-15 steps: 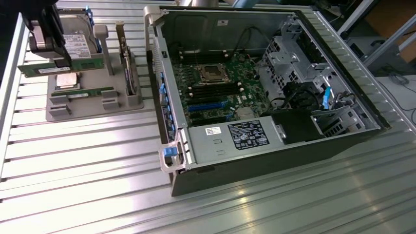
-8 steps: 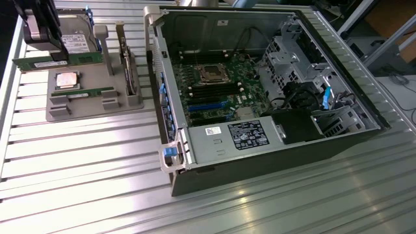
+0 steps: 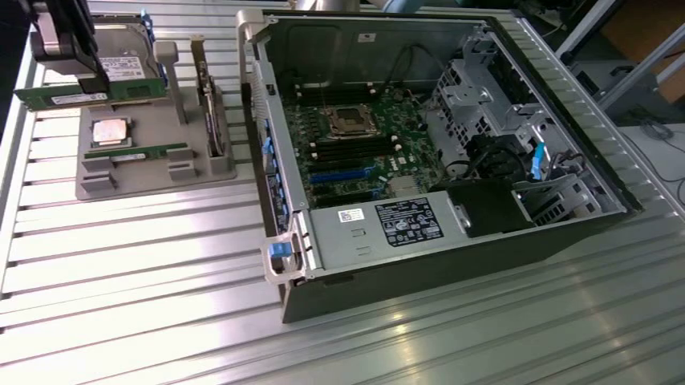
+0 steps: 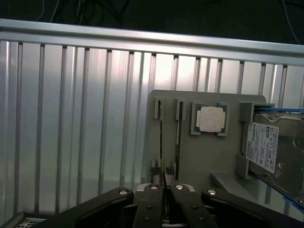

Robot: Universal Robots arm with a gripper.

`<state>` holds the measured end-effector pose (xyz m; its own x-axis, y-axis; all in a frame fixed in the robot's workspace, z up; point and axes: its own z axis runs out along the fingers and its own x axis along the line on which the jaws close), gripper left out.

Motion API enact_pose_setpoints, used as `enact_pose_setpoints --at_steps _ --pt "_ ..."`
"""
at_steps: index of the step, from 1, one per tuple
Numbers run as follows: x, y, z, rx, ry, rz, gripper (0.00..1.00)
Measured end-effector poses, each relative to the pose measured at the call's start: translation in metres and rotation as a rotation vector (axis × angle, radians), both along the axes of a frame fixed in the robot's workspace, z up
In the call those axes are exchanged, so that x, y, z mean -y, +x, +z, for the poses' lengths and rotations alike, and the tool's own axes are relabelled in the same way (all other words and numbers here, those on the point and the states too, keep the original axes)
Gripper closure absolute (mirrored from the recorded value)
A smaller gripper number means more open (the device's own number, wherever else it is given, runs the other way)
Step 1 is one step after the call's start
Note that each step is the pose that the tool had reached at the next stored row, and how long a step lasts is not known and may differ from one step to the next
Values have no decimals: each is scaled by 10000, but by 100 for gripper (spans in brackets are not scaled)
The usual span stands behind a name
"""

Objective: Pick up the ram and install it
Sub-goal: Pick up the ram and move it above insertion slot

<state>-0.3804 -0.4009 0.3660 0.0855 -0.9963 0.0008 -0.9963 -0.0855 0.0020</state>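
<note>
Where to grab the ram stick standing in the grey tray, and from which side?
Best bet: mid upper edge, from straight above. The ram stands on its long edge, ends held in the tray's slots, leaving both flat faces free to pinch.

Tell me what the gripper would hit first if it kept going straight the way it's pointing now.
Probably the gray holder tray, straight below the gripper. The ram clamped in its jaws leads, so it would touch first, near the slot beside the second ram. How far off is unclear.
</note>
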Motion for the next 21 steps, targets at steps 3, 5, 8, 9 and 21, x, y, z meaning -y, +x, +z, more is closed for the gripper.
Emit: enact_pose_setpoints --at_steps 3,5,8,9,21 --pt "0 0 71 0 0 11 87" --pt "0 0 105 -1 -2 14 87" --pt "0 0 150 0 -5 17 87" --pt "0 0 161 0 -6 17 87" --pt "0 0 221 0 -14 20 87"
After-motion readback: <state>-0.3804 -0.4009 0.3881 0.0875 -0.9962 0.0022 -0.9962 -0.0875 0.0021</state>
